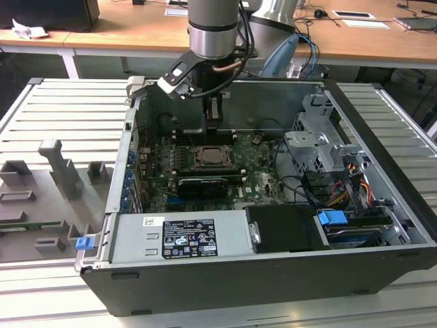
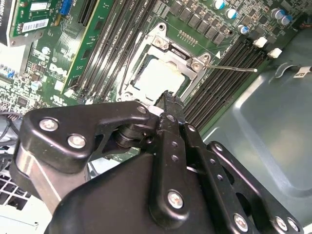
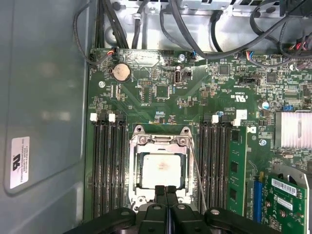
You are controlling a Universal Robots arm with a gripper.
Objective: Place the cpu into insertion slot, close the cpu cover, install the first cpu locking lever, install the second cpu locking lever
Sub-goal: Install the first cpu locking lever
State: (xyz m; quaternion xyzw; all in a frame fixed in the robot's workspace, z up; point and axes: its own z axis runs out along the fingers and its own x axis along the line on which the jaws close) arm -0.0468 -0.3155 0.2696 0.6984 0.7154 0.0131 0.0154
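Note:
The cpu (image 3: 162,168) (image 2: 157,77), a pale square chip, lies in the insertion slot (image 1: 213,158) on the green board. Around it sits the cpu cover (image 3: 161,145) (image 2: 178,53), a silver frame lying flat with the chip showing through its window. One thin wire lever (image 3: 197,170) (image 2: 231,68) sticks out from the socket's side, and another lever (image 2: 127,61) runs along the opposite side. My gripper (image 3: 166,191) (image 2: 168,97) (image 1: 214,123) hangs just above the socket's edge, its black fingers shut together and holding nothing.
Memory slots (image 3: 105,165) flank the socket on both sides. A long black card (image 1: 198,186), the power supply (image 1: 181,236), a drive cage (image 1: 317,147) and loose cables (image 1: 300,188) crowd the open case. Grey fixtures (image 1: 61,171) stand on the table at the exterior view's left.

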